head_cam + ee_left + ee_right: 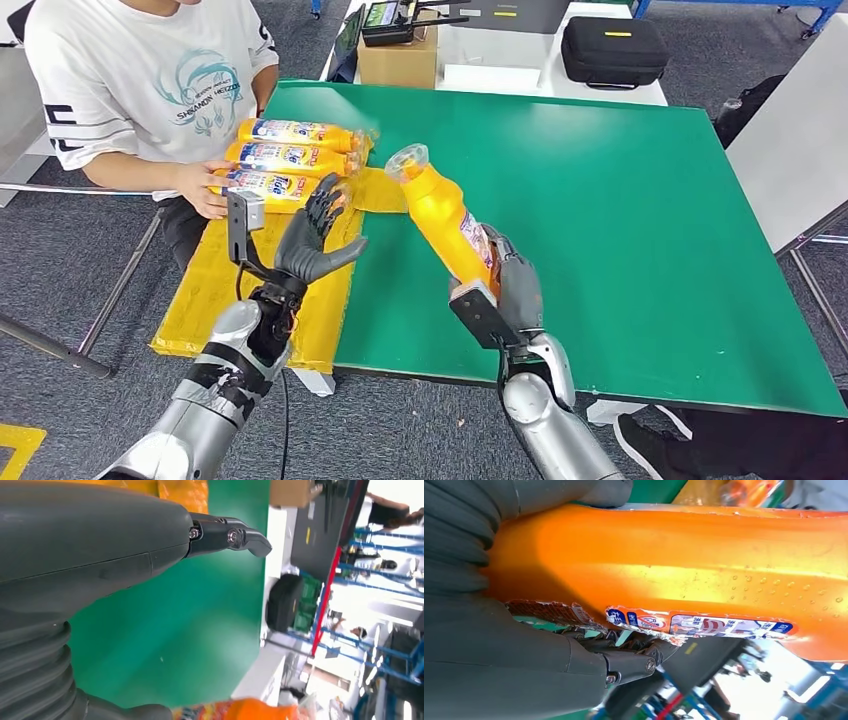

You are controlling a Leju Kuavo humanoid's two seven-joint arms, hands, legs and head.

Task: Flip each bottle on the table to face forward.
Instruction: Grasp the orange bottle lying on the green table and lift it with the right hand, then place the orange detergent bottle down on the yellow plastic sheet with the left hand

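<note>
Right hand (pixel 505 290): at 6 o'clock over the near part of the green tabletop (pixel 640 220), grasping one orange bottle (pixel 445 215) by its lower body. Bottle lifted clear of the tabletop, tilted, clear cap toward 11 o'clock. Its label runs along one side, partly under the fingers in the right wrist view; plain orange back faces the head view. Judged mid-turn, not yet set down.

Left hand (pixel 315 240): at 8 o'clock, released, fingers spread and holding nothing, raised over the yellow mat (pixel 215 290) near the row.

Three bottles (pixel 290 158): at 10 o'clock, lying side by side on the mat, touching, printed labels up, caps toward 3 o'clock. Judged already facing forward.

Person's hand (pixel 205 185): at 9 o'clock, resting against the nearest of the three.

Remaining, as judged: the held bottle needs its label side brought round and to be laid down.
</note>
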